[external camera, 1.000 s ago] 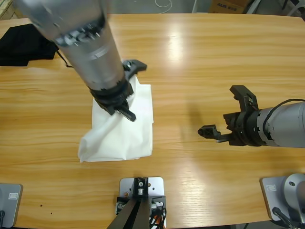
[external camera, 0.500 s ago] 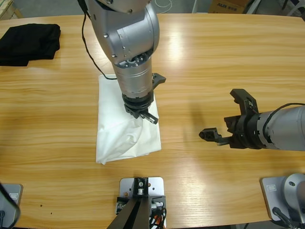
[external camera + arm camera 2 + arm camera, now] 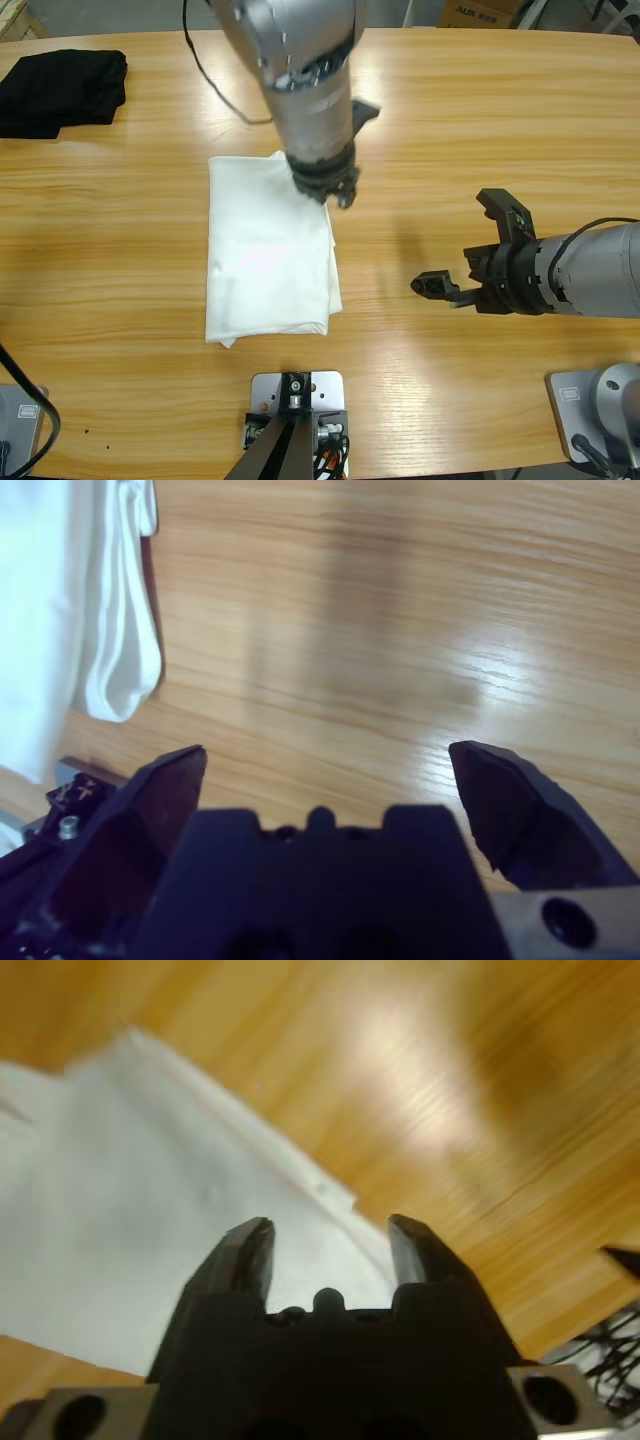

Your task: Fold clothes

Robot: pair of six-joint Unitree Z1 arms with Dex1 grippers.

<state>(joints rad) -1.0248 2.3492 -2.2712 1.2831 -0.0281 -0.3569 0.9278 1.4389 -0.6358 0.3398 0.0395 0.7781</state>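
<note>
The clothes, a white T-shirt [image 3: 268, 250], lie folded into a tall rectangle on the table left of centre. My left gripper [image 3: 335, 190] hangs over the shirt's far right corner, coming down from the top of the high view. Its jaws are open with nothing between them, and the left wrist view shows the white cloth [image 3: 130, 1180] beneath my left gripper [image 3: 325, 1235]. Well to the right of the shirt, over bare wood, my right gripper [image 3: 458, 242] is wide open and empty. In the right wrist view my right gripper [image 3: 325, 755] faces bare wood, with the shirt's edge [image 3: 50, 600] at the upper left.
A small black folded garment [image 3: 60, 90] lies at the far left corner of the wooden table [image 3: 480, 110]. The left arm's large silver body rises over the table's far middle. Bare wood spreads between the shirt and the right gripper.
The left gripper let go of the shirt and moved toward the far side. The lifted fold dropped, so the shirt now lies flat. The right arm barely shifted.
</note>
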